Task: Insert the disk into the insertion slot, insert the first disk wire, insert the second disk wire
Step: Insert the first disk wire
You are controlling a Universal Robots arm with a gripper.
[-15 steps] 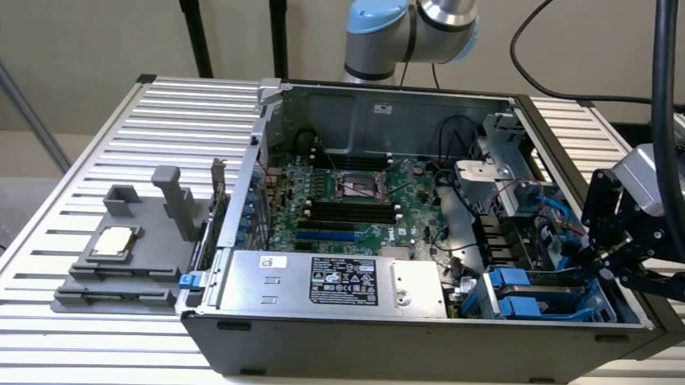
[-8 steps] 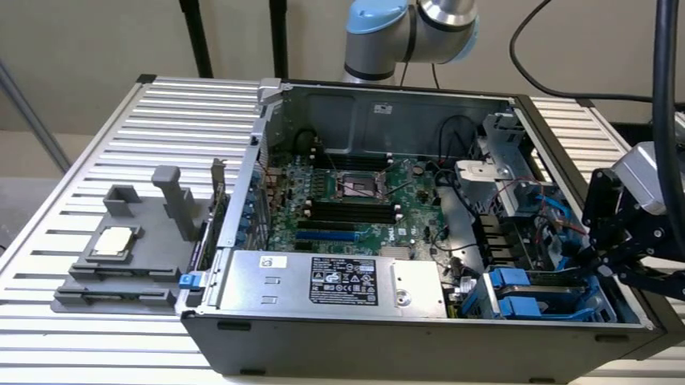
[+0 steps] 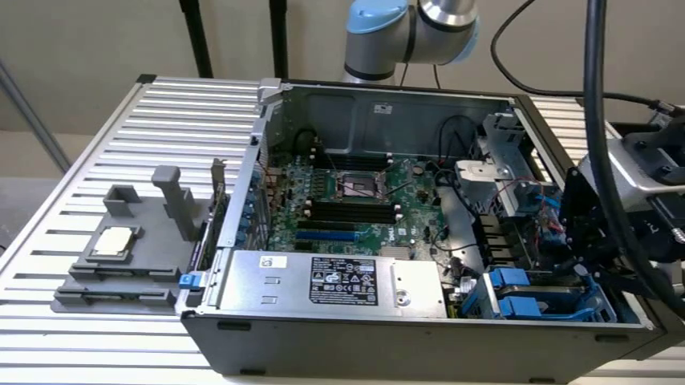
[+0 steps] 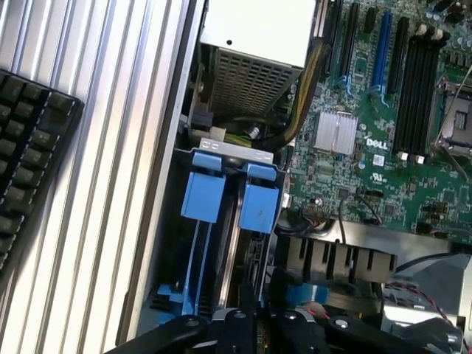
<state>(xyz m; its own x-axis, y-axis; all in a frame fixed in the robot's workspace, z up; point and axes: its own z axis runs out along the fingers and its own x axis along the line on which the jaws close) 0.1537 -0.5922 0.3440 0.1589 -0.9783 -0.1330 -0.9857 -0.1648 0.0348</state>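
The insertion slot (image 4: 221,166) is a grey-blue cage in the case's corner beside the power supply, with two bright blue latch tabs (image 4: 203,195); in the exterior view the slot (image 3: 535,301) lies at the lower right. A long blue carrier rail (image 4: 195,258) and a grey edge of the disk (image 4: 230,247) run down inside it, so the disk looks seated. My black gripper (image 4: 247,295) hangs just over the cage's far end, fingers pressed together; I cannot see anything between them. In the exterior view the gripper (image 3: 578,253) stands above the cage. Thin red and black wires (image 3: 548,220) hang beside it.
The silver power-supply box (image 3: 332,281) sits left of the cage and the motherboard (image 3: 354,192) behind it. A grey fixture (image 3: 112,249) holding a processor rests on the slatted table (image 3: 172,120). A black keyboard (image 4: 29,147) lies outside the case wall.
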